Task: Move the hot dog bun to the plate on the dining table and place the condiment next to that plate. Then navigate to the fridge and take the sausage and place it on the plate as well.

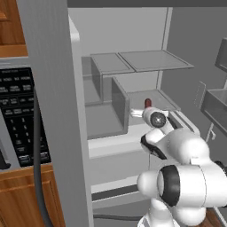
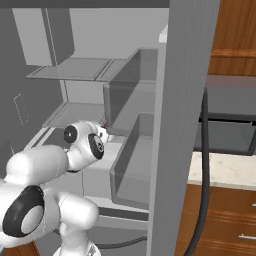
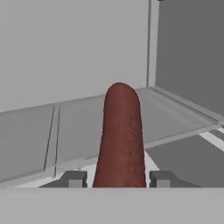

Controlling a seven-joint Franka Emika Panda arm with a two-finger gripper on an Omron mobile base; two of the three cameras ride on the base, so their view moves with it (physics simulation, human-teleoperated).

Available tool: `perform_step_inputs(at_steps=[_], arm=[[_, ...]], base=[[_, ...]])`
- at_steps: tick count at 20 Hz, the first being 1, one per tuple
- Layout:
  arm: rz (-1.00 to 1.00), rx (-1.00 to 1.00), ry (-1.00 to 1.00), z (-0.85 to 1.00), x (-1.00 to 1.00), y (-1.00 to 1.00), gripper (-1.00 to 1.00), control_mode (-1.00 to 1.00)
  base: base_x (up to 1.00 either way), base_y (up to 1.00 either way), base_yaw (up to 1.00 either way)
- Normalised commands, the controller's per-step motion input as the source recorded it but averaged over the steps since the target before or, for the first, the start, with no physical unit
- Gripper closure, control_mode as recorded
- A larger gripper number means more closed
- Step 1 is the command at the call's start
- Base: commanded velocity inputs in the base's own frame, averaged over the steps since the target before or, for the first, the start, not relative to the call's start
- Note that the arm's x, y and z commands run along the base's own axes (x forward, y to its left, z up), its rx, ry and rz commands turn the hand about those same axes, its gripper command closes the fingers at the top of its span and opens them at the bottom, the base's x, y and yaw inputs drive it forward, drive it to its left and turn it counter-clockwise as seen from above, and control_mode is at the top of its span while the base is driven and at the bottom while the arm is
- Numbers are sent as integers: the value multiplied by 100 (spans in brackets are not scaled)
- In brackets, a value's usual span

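Sausage [image 3: 120, 135], dark red, stands lengthwise between the fingertips [image 3: 74, 179] of my end effector [image 3: 118, 179], which is open around it inside the open fridge [image 1: 133, 75], over a grey shelf [image 3: 70, 127]. No writing is readable on it. Beside the fridge sits a keypad panel [image 1: 20, 115], legends blurred.

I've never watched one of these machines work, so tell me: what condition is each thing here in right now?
Fridge: open, shelves showing.
Sausage: between the two fingers, which look open on either side of it; whether it is lifted off the shelf can't be told.
Gripper: reaching into the fridge, open around the sausage.
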Motion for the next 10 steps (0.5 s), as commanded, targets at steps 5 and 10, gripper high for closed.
perform_step_inputs(at_steps=[5, 10], arm=[[7, 0, 8, 97, -99, 68, 100, -100], [4, 2, 16, 100, -91, 56, 100, -100]], base=[[0, 0, 0], [0, 0, 0]])
